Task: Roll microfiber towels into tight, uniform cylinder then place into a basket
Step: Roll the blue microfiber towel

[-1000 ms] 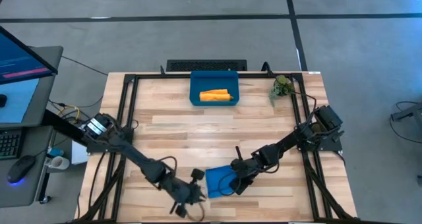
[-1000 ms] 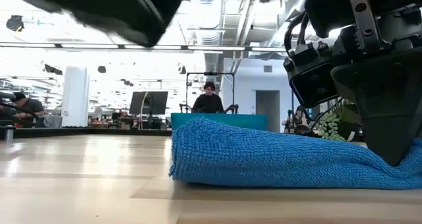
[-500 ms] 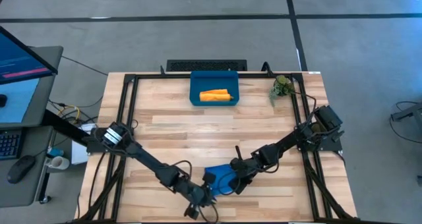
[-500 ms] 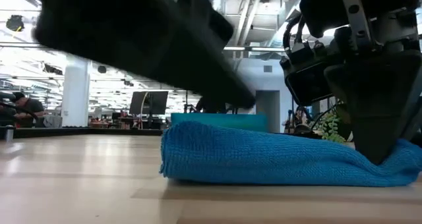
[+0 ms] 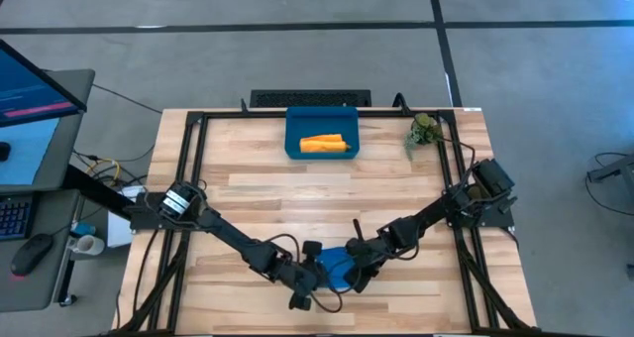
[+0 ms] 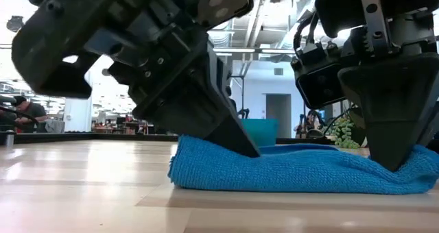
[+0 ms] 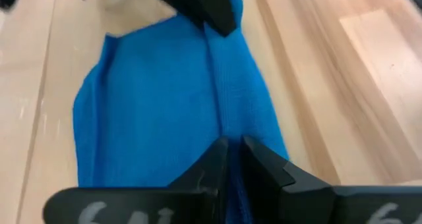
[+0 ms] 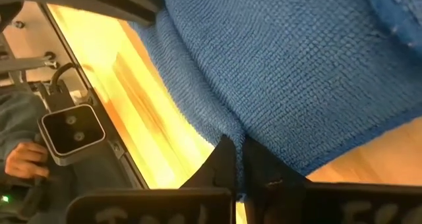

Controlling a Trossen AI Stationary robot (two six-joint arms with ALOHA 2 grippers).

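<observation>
The bright blue towel (image 5: pixel 337 267) lies bunched flat on the wooden table near its front edge, between my two grippers. My left gripper (image 5: pixel 315 276) is shut on its left end, and my right gripper (image 5: pixel 355 274) is shut on its right end. The low view shows both sets of fingers pointing down into the towel (image 6: pixel 295 168). The orange-yellow towel (image 5: pixel 324 144) lies rolled inside the dark-blue basket (image 5: pixel 295 119) at the table's far edge. My left gripper pinches a raised fold (image 7: pixel 221 128) at the towel's left end between its two fingers, slanting down from the left (image 6: pixel 240 145). The towel lies on the table. My right gripper pinches the towel's right end (image 8: pixel 227 122) between its two fingers, pointing down (image 6: pixel 392 161). A ridge of cloth runs between the two holds, and the towel rests on the table.
A small green plant (image 5: pixel 424 131) stands at the table's far right corner. Bare wood lies between the blue towel and the basket. A person sits in the room beyond the table (image 6: pixel 17 113).
My left gripper has gone toward the table's right edge and down onto the blue towel's left end. The towel's left edge has slid a little to the left. My right gripper stays on the towel's right end.
</observation>
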